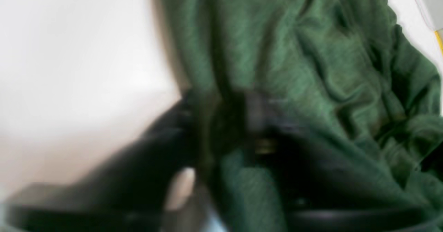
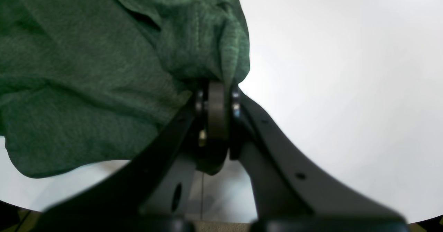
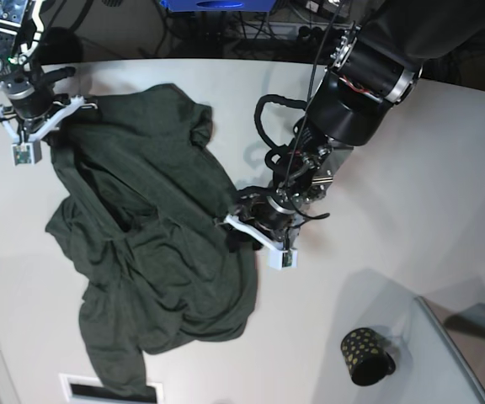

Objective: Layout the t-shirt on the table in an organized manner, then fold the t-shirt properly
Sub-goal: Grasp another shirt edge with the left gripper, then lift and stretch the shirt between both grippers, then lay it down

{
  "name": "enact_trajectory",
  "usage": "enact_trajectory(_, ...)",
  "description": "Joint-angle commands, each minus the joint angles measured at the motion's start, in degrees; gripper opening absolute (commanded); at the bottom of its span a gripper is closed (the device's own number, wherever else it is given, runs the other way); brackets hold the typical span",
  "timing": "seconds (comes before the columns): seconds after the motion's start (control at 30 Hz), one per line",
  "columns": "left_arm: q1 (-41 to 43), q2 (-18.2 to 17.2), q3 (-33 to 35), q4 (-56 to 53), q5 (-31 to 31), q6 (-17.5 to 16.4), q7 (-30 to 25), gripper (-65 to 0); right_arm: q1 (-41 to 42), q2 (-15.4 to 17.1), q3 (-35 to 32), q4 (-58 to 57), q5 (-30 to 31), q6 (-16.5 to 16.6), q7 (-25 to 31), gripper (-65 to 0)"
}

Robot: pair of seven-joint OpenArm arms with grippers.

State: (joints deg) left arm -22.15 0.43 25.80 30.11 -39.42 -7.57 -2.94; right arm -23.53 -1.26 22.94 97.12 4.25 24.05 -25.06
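The big white counter carries everything. The dark green t-shirt lies on its left half, all bunched and wrinkled, reaching from near the far left corner down to the near edge. It is not flat yet, so I think the laying-out step is in hand. The right end effector is at the far left corner of the counter. Its jaws are pressed tight on a fold of the shirt's edge, most likely to hold that corner while the cloth gets pulled straight. The left end effector is near the middle of the counter, at the shirt's other side. The left wrist view is blurry, so I cannot tell if it is pinching the cloth. A little black cup with gold dots stands well apart, near the front edge.
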Motion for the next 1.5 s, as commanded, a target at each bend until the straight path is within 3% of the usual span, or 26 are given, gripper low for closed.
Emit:
enact_trajectory(0.0,-0.31,-0.12,-0.26,0.00,0.17,0.50,1.84,-65.0,0.10,0.33,0.31,0.94,0.45,-0.01,1.28,-64.8)
enact_trajectory(0.13,1.10,-3.55,0.00,2.02,0.17,0.50,2.37,-65.0,0.10,0.33,0.31,1.12,0.45,-0.01,1.28,-64.8)
enact_trajectory(0.37,15.34,-14.98,-0.62,26.99,0.17,0.76,2.37,-65.0,0.01,1.92,-0.04,1.47,0.63,-0.01,1.37,-64.8)
enact_trajectory(0.6,28.09,-22.27,-2.81,43.78,0.17,0.94,1.84,-65.0,-0.34,2.09,-0.04,4.55,0.63,0.08,1.10,-64.8)
enact_trajectory(0.77,38.55,-22.54,-13.89,54.42,0.34,0.94,2.37,-65.0,-2.19,1.74,0.40,9.21,0.63,5.00,1.02,-64.8)
enact_trajectory(0.9,44.53,-22.54,-19.34,62.07,4.39,0.94,2.37,-65.0,-2.27,1.74,0.49,9.47,0.63,5.44,1.02,-64.8)
enact_trajectory(1.07,50.94,-21.31,-22.59,71.47,13.88,0.94,2.37,-65.0,-2.45,1.65,0.49,9.47,0.72,6.06,1.28,-64.8)
enact_trajectory(1.23,55.78,-20.69,-25.85,78.68,18.01,0.94,2.37,-65.0,-2.19,1.83,0.58,11.41,0.72,14.41,1.10,-64.8)
enact_trajectory(1.47,58.86,-20.69,-25.49,82.99,26.19,0.94,2.28,-65.0,-5.00,1.83,0.49,15.98,0.80,14.85,1.02,-64.8)
